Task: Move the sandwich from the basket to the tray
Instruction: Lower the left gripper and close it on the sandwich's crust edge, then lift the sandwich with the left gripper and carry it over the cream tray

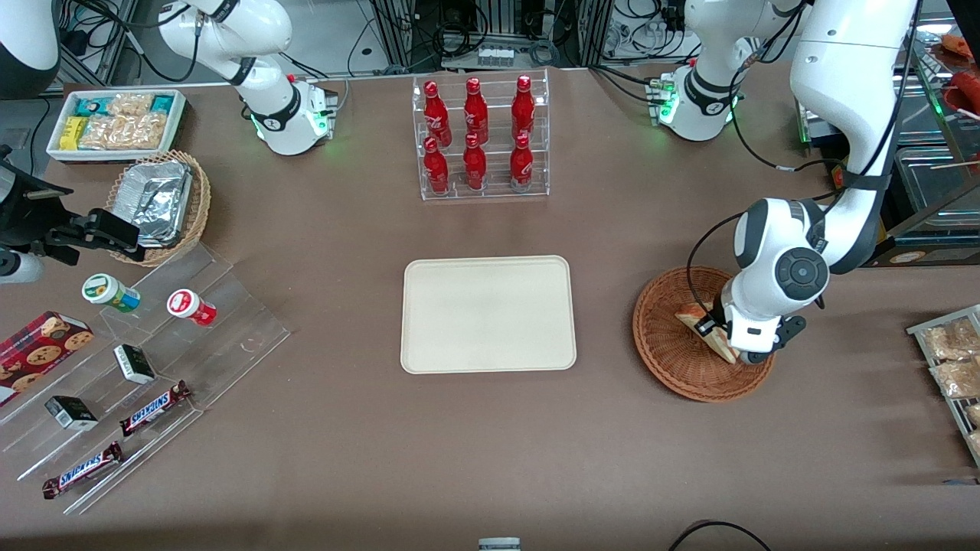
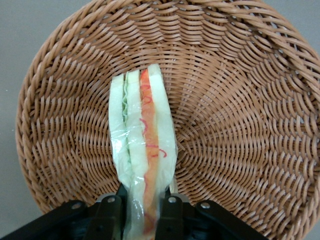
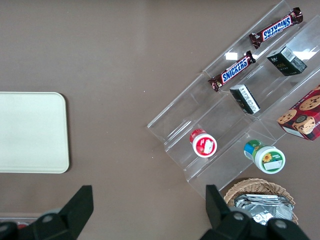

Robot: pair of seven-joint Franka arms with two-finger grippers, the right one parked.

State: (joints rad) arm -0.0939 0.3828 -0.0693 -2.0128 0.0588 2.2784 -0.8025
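Observation:
The sandwich (image 1: 698,321) is a plastic-wrapped wedge with pale bread and green and orange filling (image 2: 142,150). It stands on edge in the reddish-brown wicker basket (image 1: 664,348), toward the working arm's end of the table. My left gripper (image 1: 720,338) is down inside the basket (image 2: 240,125), shut on the sandwich's end. Its black fingers (image 2: 111,215) press on both bread faces, and my gripper (image 2: 141,216) hides that end. The cream tray (image 1: 488,314) lies bare at the table's middle, beside the basket; its corner also shows in the right wrist view (image 3: 30,132).
A clear rack of red bottles (image 1: 481,138) stands farther from the front camera than the tray. A wire rack of snack bags (image 1: 949,360) sits at the table edge beside the basket. Stepped acrylic shelves with candy bars and cups (image 1: 130,367) lie toward the parked arm's end.

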